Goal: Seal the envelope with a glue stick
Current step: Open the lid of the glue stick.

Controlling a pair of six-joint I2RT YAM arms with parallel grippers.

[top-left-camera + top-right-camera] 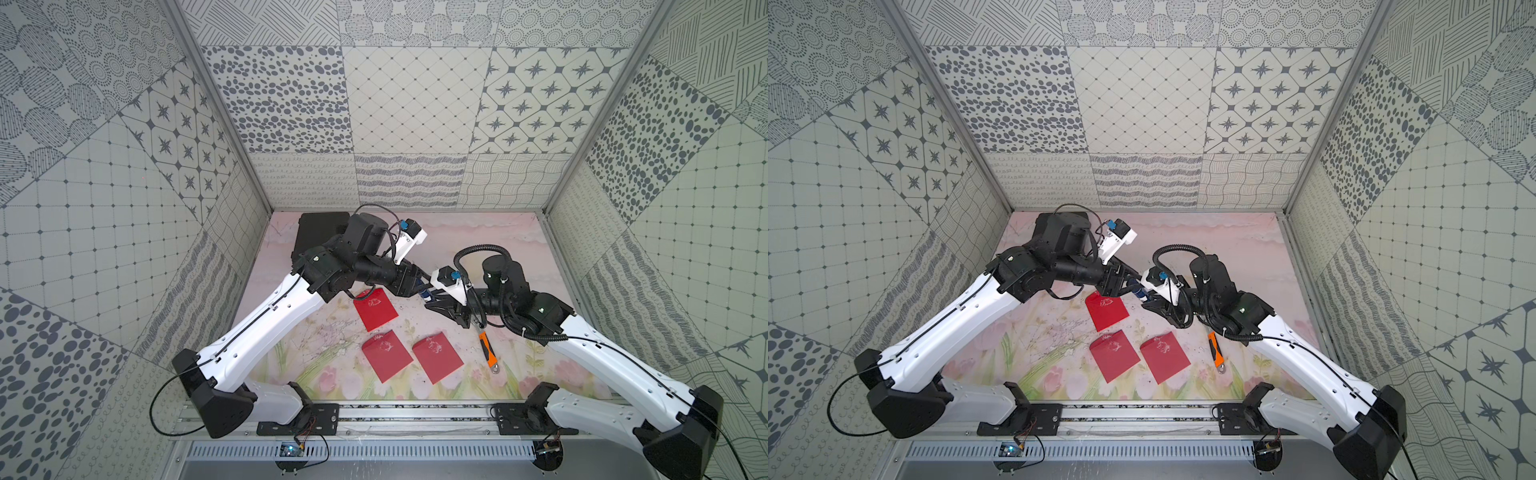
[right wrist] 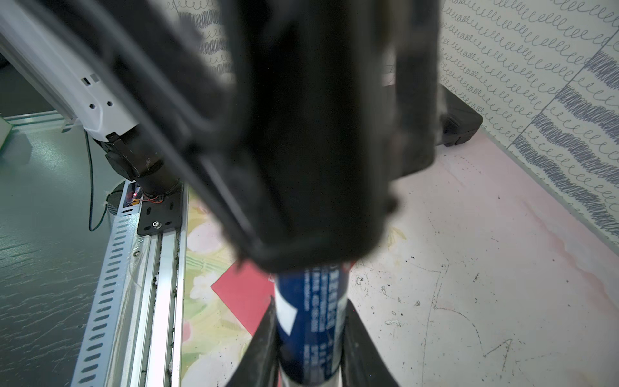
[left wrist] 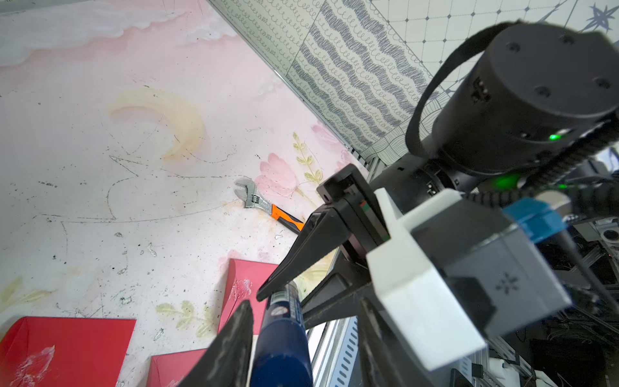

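Right wrist view: right jaws clamp the glue stick (image 2: 311,321); left jaws, half-wide around its cap (image 3: 281,348), may slip if pulled early

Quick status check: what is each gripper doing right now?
Left gripper: open, jaws straddling the dark blue end of the glue stick, gap showing on one side.
Right gripper: shut on the glue stick.

The 2 arms reach inward, claws meeting tip to tip. The right gripper (image 1: 430,301) is clamped on the glue stick (image 2: 311,301). The left gripper (image 3: 306,301) straddles its capped end, 1 finger (image 3: 231,345) alongside, the other apart.
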